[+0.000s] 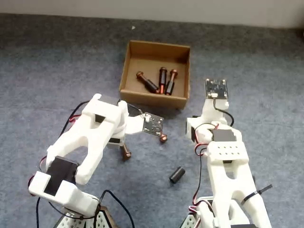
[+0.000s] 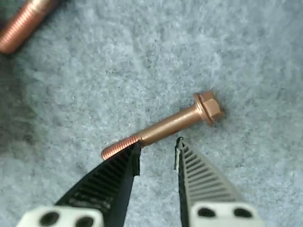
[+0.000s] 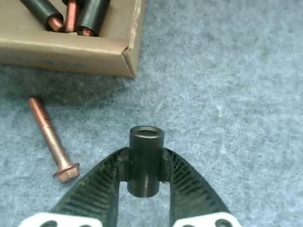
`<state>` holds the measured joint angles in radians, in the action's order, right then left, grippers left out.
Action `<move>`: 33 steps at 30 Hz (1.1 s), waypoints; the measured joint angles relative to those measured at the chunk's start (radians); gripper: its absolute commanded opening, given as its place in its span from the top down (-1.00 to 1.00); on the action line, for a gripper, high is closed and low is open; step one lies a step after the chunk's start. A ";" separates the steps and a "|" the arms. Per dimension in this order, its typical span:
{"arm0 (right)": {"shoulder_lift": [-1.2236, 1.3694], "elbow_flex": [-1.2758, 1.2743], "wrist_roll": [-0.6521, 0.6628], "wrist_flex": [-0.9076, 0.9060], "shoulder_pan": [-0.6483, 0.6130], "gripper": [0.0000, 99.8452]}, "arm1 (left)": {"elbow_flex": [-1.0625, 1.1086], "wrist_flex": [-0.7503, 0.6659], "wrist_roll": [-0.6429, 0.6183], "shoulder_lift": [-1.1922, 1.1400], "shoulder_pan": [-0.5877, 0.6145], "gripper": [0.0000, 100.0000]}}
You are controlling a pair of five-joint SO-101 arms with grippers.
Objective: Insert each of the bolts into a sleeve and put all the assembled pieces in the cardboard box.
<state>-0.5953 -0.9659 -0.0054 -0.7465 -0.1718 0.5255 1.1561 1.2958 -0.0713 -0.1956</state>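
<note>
Carpet, plain grey, is covering the tabletop. Toward the near edge, between the two arms, a loose sleeve is lying on its side. Further in, the left end effector is hanging released, jaws parted, with a copper bolt lying crosswise just past its tips. The black fingertip is sitting right at the threaded end. A second bolt is lying nearby. The right end effector is grasping a black sleeve, whose open end is poking out beyond the fingertips. Toward the far edge the cardboard box is sitting with three assembled pieces lying inside.
</note>
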 measured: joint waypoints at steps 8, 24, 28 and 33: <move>0.000 0.000 0.005 0.000 0.000 0.99 | -0.003 -0.014 0.000 -0.002 -0.095 0.70; 0.000 0.000 0.044 0.000 0.000 0.99 | 0.000 -0.014 0.000 -0.017 -0.199 0.71; 0.000 0.000 0.051 0.000 0.000 0.99 | -0.003 -0.014 0.000 -0.064 -0.199 0.71; 0.000 0.000 0.051 0.000 0.000 0.99 | -0.057 -0.005 -0.028 -0.123 -0.201 0.79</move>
<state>-0.5953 -0.9659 0.0453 -0.7465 -0.1718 0.4687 1.1515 1.2681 -0.1941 -0.3966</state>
